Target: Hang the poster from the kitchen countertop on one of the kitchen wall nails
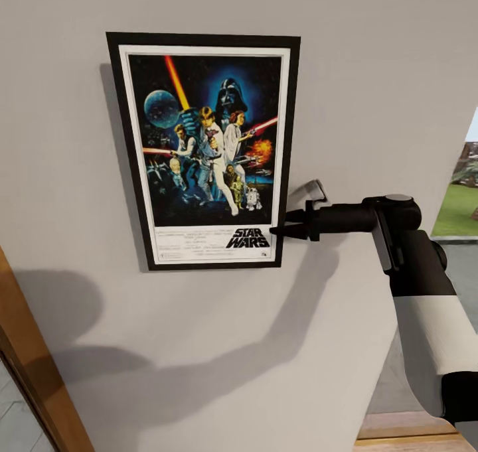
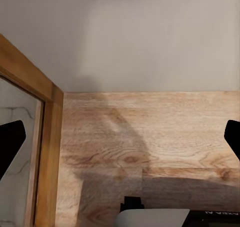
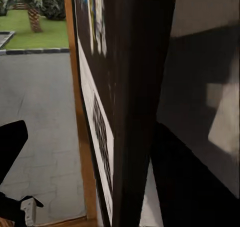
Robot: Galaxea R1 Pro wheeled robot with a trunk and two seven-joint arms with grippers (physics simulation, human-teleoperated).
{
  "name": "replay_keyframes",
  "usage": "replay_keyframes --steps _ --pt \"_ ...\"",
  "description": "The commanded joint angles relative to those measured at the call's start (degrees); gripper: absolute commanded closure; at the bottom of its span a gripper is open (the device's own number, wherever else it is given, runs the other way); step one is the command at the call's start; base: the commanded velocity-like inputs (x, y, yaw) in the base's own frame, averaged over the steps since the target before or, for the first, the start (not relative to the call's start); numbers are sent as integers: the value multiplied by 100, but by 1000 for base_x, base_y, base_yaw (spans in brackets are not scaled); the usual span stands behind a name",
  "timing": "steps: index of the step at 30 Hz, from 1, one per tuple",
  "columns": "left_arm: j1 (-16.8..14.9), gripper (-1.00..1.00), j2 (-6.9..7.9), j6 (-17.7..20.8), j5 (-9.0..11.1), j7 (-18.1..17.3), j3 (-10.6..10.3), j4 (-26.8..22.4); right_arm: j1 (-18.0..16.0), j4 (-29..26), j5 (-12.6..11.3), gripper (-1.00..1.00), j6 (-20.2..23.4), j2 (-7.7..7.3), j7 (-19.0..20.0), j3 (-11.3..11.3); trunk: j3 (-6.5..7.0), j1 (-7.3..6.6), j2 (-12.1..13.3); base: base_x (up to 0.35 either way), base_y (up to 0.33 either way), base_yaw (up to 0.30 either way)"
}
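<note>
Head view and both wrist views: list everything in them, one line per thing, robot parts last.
poster: one, black frame, white border, dark blue artwork, upright against the wall, its lower right edge at the right gripper.
wall: one, plain light grey, behind the poster.
wooden frame: one, light brown, lower left of the head view.
wooden floor: one, light brown planks, below the wall in the left wrist view.
lawn: one patch, green, through the opening at the right.
right arm: one, black and white, reaching from the lower right.
right gripper: one, black, jaws at the poster's edge.
left gripper: one, black, jaws apart, holding nothing.
</note>
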Motion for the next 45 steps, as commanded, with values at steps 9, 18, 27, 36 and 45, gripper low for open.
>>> replay_keyframes --steps 9,18,27,36,45 --pt "4 -100 -2 -9 3 -15 12 -5 -4 -4 72 -100 25 -7 -31 0 0 3 0 -23 0 0" --pt "4 -100 -2 -9 3 -19 12 -5 3 -16 51 -100 -9 -7 2 8 0 3 0 -268 0 0" --pt "4 -100 -2 -9 3 -19 15 -5 465 -230 44 -100 -355 -7 282 7 0 3 0 -62 0 0" --pt "4 -100 -2 -8 6 -19 20 -5 2205 -564 69 -100 -1679 -7 462 -4 0 3 0 -4 0 0" --pt "4 -100 -2 -1 18 -29 21 -6 4464 1406 111 -100 -4173 -14 70 -209 0 3 0 0 0 0"
